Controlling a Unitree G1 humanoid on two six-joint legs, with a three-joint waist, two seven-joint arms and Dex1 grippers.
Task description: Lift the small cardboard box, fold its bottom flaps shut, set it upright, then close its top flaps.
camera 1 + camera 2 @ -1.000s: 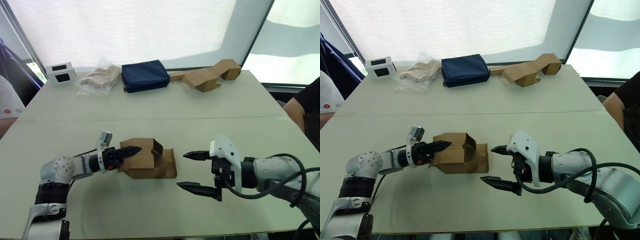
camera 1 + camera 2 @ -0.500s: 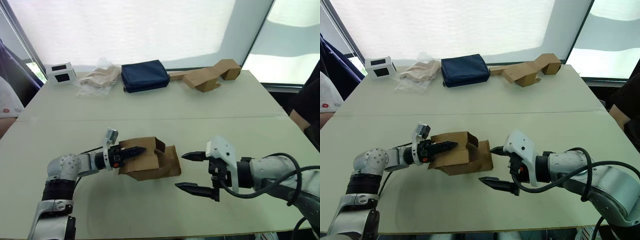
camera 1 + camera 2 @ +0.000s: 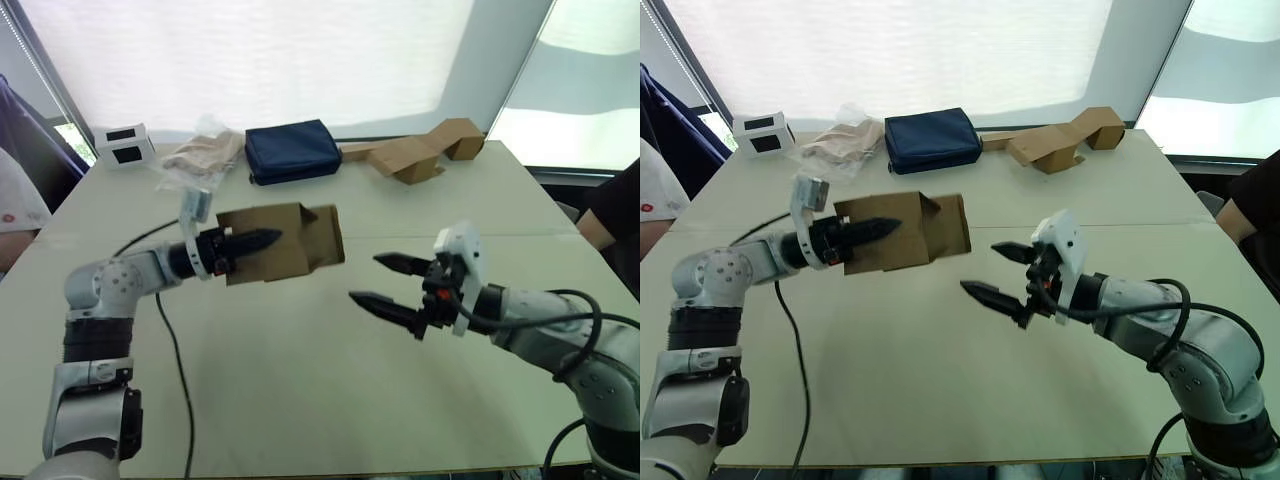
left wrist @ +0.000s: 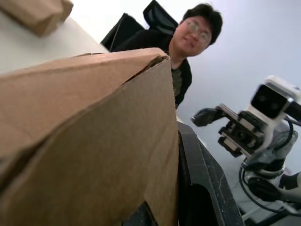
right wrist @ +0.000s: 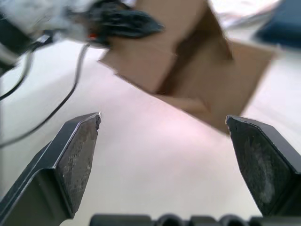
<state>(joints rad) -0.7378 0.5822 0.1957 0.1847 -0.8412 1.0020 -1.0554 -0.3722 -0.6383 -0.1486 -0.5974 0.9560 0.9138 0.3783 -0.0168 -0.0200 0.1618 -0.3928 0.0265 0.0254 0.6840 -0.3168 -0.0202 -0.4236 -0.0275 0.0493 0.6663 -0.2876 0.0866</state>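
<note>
The left gripper [image 3: 250, 240] is clamped on a wall of the small cardboard box [image 3: 285, 242], holding it in the air above the table [image 3: 300, 400]. The right gripper [image 3: 385, 282] hangs just beside the box's open end, its jaws spread wide apart and touching nothing.

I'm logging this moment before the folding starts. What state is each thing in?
Box: lifted off the table, held on its side, flaps unfolded.
Left claw: shut on the box wall.
Right claw: open, empty, beside the box, not touching.
Blue pouch: closed, flat on the table.
Bent cardboard: lying at the far edge.
White box: upright at the far left corner.
Plastic bag: crumpled.
</note>
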